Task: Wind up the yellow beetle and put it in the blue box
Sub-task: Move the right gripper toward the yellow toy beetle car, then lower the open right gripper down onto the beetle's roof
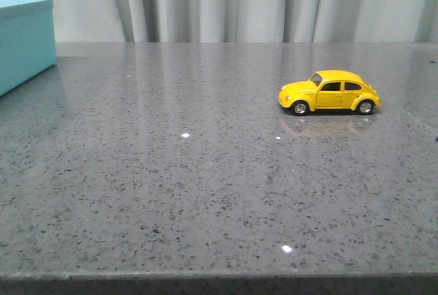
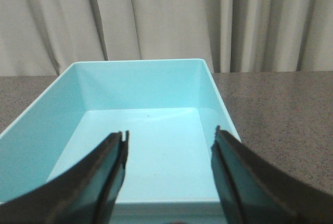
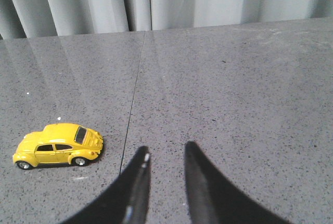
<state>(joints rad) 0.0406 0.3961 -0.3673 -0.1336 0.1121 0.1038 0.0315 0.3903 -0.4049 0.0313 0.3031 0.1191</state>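
Nearest to me on my left side, my left gripper (image 2: pixel 169 169) hangs with its two dark fingers (image 2: pixel 106 174) spread wide apart, holding nothing. Just beyond them sits the blue box (image 2: pixel 143 81), its open top toward my wrist camera, and I can see at a slant onto its pale bare floor and smooth walls.

On my right side, my right gripper (image 3: pixel 165 182) is above the grey speckled table (image 3: pixel 234 89). Its fingers (image 3: pixel 136 193) stand only a narrow gap apart, with bare tabletop showing between them, so it grips nothing. The yellow beetle (image 3: pixel 58 146) rests on all four wheels on the table, off to one side of these fingers and clear of them, not touching.

Looking forward over the table (image 1: pixel 205 192), the near stretch is plain stone with a few bright glints of light. Farther out, on the right half, the yellow beetle (image 1: pixel 329 92) stands upright, side-on to me, its nose pointing left. At the far left edge, a corner of the blue box (image 1: pixel 24 42) shows, well apart from the car. Behind everything hangs a pale pleated curtain (image 1: pixel 239 1).
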